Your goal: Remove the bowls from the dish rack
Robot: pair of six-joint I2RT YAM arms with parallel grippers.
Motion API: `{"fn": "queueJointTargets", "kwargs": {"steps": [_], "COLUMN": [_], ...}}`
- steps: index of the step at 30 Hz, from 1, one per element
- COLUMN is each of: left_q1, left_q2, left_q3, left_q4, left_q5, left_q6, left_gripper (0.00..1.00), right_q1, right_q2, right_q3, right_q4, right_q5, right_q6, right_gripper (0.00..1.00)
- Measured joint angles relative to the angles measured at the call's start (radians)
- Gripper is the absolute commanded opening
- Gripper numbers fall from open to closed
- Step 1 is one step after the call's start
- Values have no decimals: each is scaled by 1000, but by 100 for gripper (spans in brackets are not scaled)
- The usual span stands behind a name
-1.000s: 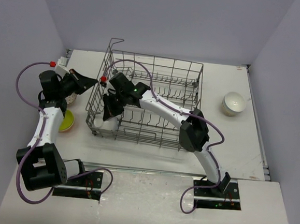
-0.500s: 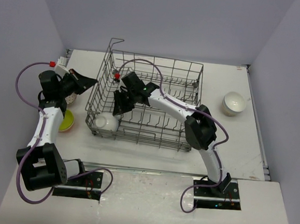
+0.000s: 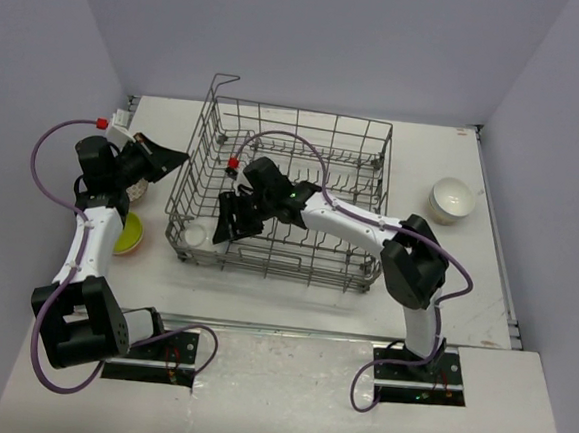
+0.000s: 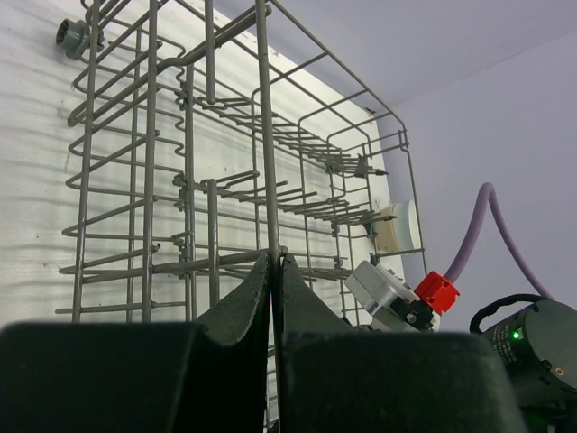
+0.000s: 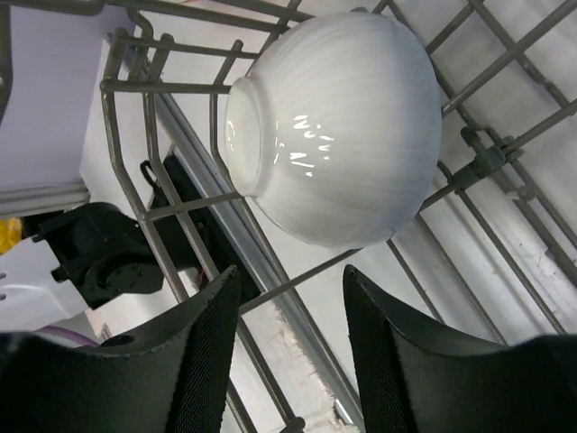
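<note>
My left gripper [image 4: 273, 262] stays closed, seemingly pinching a wire on the left wall of the dish rack [image 3: 344, 166], though the wrist view is too tight to be sure. The white bowl [image 5: 338, 135] now lies on its side in the rack's near-left corner. The right gripper [image 5: 288, 289] is opening its jaws just to the right of it. So that bowl isn't unloaded, and I judge it needs a grasp.

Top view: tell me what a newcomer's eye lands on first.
The big grey wire dish rack fills the table's middle, with the right gripper reaching inside, jaws open, just short of a white bowl in its near-left corner. A second white bowl sits on the table at the right, a yellow-green bowl at the left.
</note>
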Motion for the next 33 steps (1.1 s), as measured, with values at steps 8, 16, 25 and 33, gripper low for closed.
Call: {"fn": "queueJointTargets", "kwargs": {"steps": [8,16,25,33], "left_q1": [-3,-8,-12,-13], "left_q2": [0,-1,-1,-1], "left_q3": [0,0,0,0], "left_q4": [0,2,3,3], "left_q5": [-2,-6,-11,-12], "left_q6": [0,0,0,0], "left_gripper": [0,0,0,0], "right_q1": [-1,-1,-2,-2], "right_q2": [-26,-2,48,70], "right_q3": [-177,-237,-254,-261], "right_q4": [179,338,443,509], "right_q5": [-43,-82,-97,-101], "right_q6": [91,116,169,196], "right_gripper": [68,68,67,63]}}
